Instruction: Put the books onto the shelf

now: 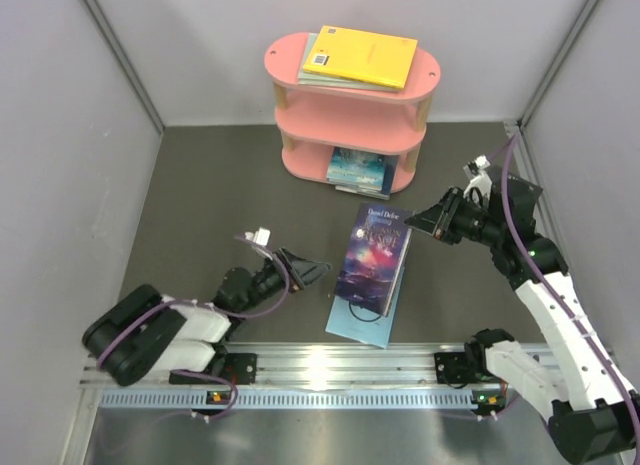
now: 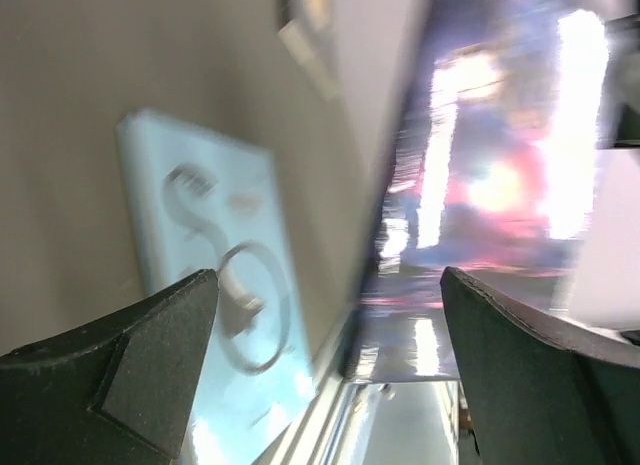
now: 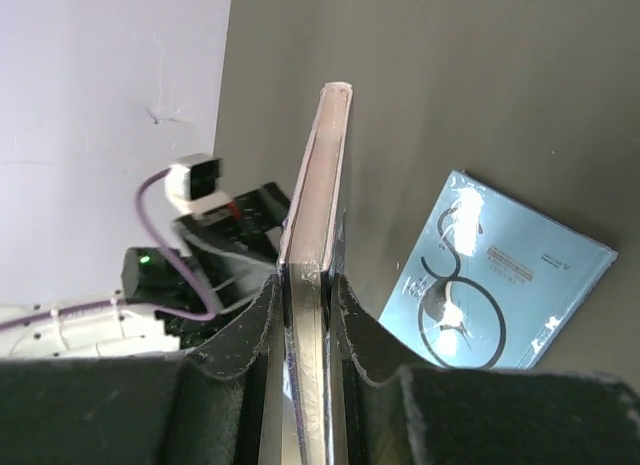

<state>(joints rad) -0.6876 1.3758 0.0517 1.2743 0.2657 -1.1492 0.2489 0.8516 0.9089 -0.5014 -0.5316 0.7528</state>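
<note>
The dark grey table [image 1: 200, 205] carries the pink shelf [image 1: 285, 57] at its far side, close to the back wall. A light blue book [image 1: 362, 327] lies flat on the table nearer the front, well apart from the shelf. On the shelf's top board a pale grey-green book [image 1: 304, 71] lies flat with a yellow book [image 1: 365, 57] stacked on it, and on the bottom board lies a bluish book [image 1: 358, 170], its front edge poking out past the rim.
</note>
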